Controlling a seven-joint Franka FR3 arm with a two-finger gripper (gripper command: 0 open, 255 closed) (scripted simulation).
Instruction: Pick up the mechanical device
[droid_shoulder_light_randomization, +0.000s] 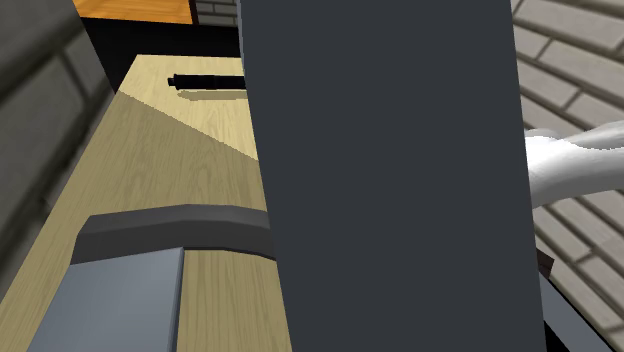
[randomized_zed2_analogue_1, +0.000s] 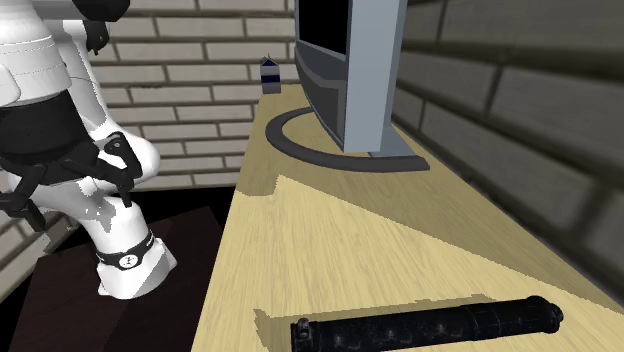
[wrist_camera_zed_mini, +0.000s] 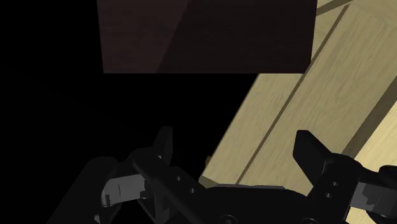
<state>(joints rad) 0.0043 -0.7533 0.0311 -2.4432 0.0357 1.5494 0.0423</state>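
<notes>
The mechanical device is a long black cylinder (randomized_zed2_analogue_1: 425, 323) lying flat on the light wooden table (randomized_zed2_analogue_1: 330, 240), near the second exterior view's bottom edge. In the shoulder view the device (droid_shoulder_light_randomization: 210, 80) lies at the table's far end. My gripper (wrist_camera_zed_mini: 238, 153) is open, its two black fingers (wrist_camera_zed_mini: 164, 143) standing well apart with nothing between them. It hangs beside the table, off the long wooden edge (wrist_camera_zed_mini: 299, 108), far from the device. The white arm (randomized_zed2_analogue_1: 80, 150) stands at the second exterior view's left, beside the table.
A large monitor (randomized_zed2_analogue_1: 350, 70) on a curved dark base (randomized_zed2_analogue_1: 330, 150) stands on the table; its dark back (droid_shoulder_light_randomization: 390, 170) blocks much of the shoulder view. A small carton (randomized_zed2_analogue_1: 269, 75) sits at the table's far end. Brick walls surround the table.
</notes>
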